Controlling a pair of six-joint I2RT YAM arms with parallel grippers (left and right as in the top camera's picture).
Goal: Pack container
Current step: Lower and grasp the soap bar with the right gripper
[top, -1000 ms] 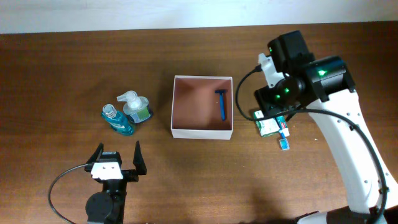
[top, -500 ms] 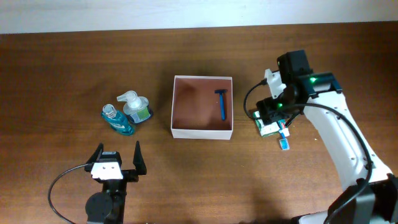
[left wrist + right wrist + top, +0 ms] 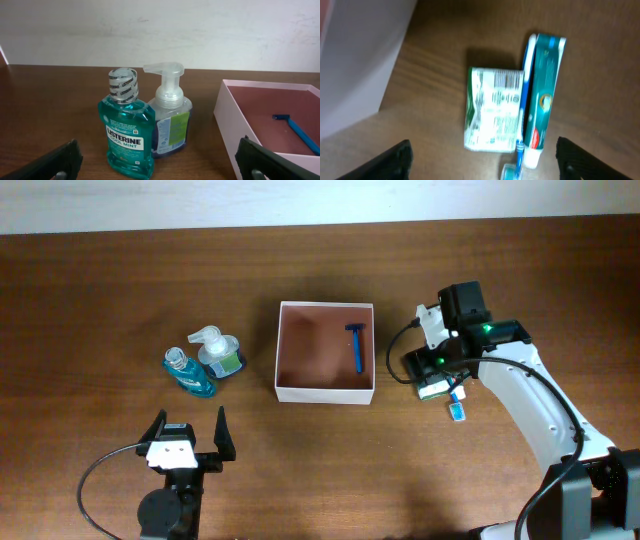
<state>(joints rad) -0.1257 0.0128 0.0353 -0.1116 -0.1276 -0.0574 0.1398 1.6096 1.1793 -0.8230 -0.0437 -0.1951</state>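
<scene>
Overhead: we see the container [image 3: 325, 393] mid-table, blue razor [image 3: 356, 350] lying inside | left gripper [image 3: 189, 420] spread wide, empty | right wrist: right gripper [image 3: 485, 159] spread above green-white packet [image 3: 492, 110] and toothpaste [image 3: 544, 110], gripping nothing

Listerine bottle [image 3: 126, 137] beside pump bottle [image 3: 171, 122], container [image 3: 231, 130] right — razor [image 3: 299, 132] inside

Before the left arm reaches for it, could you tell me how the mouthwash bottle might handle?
The mouthwash bottle looks nearly full, so probably heavy for its size. Tall and upright, it may tip if pushed near the cap. The pump bottle beside it would likely get nudged.
</scene>
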